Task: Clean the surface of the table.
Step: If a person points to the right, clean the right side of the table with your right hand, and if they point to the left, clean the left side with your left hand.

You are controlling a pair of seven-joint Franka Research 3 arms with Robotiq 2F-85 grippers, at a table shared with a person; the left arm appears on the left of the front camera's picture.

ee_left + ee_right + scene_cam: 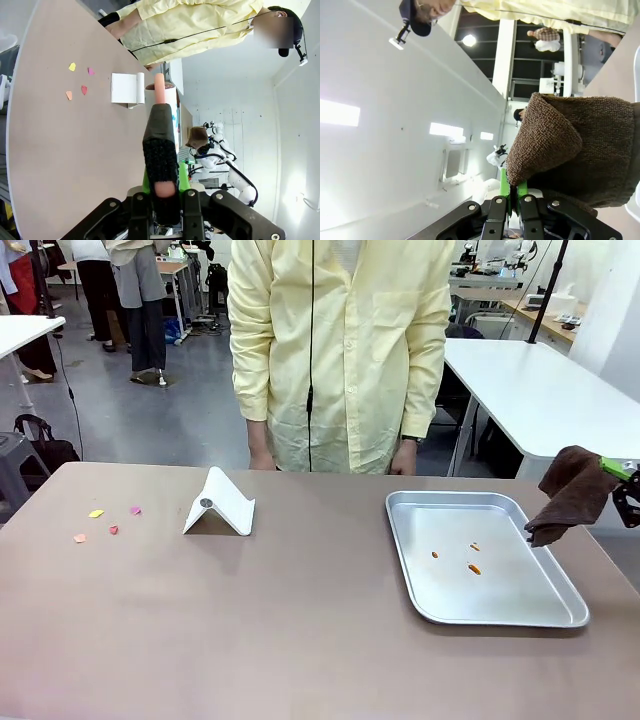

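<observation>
At frame right the right hand (618, 476) grips a brown cloth (568, 498), ready to wipe the worktop (300, 625); the left hand (165, 182) clamps a black tool (160, 135).

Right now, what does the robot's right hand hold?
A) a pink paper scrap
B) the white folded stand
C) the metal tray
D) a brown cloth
D: the right hand is shut on the brown cloth, which hangs down from it.

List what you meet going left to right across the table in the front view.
coloured paper scraps → white folded stand → metal tray with small orange bits → brown cloth, held in the right claw at the table's right edge.
</observation>
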